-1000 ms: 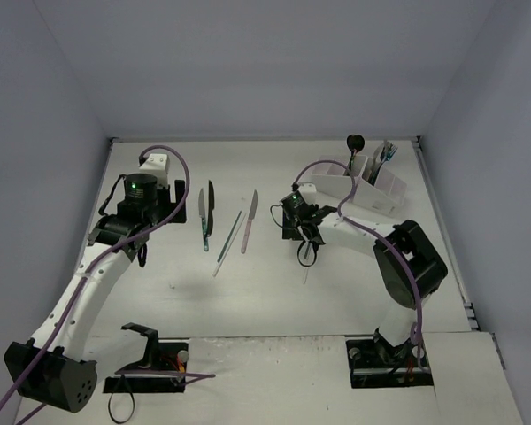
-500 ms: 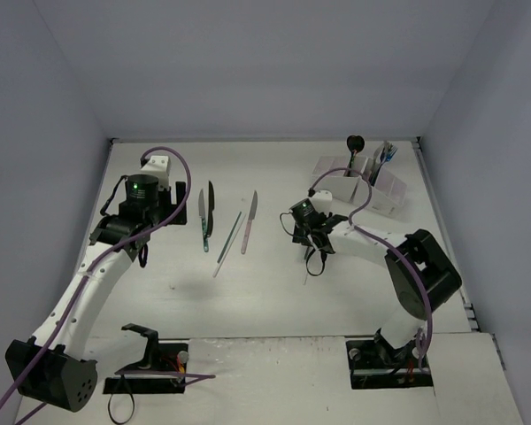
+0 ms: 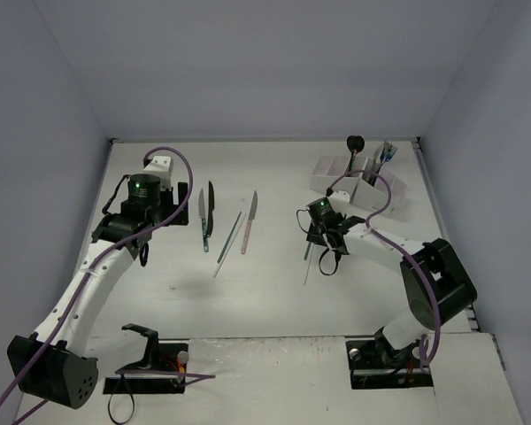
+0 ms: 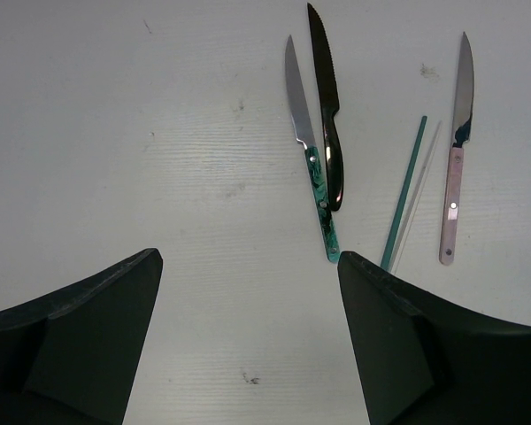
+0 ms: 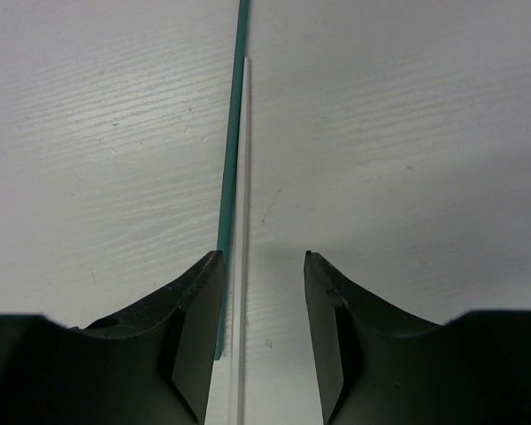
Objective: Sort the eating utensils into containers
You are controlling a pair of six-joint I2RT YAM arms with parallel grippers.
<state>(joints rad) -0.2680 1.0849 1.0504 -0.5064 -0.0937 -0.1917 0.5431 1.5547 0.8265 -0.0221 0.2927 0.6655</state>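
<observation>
My right gripper [image 5: 264, 257] is open and low over the table [image 3: 265, 292], at centre right in the top view [image 3: 319, 251]. A teal stick [image 5: 234, 133] and a white stick [image 5: 244, 177] lie side by side between its jaws, close to the left finger. My left gripper [image 4: 248, 257] is open and empty at the left [image 3: 134, 237]. Ahead of it lie a green-handled knife [image 4: 314, 168], a black knife [image 4: 327, 115], another teal stick [image 4: 405, 195] and a pink-handled knife [image 4: 454, 177]. The white containers [image 3: 358, 188] stand at the back right.
Several utensils stand upright in the containers, among them a black spoon [image 3: 355, 143]. Grey walls close in the table on three sides. The arm bases sit at the near edge.
My right gripper has moved right, coming over the pair of sticks and uncovering the containers. The left arm has barely moved.
</observation>
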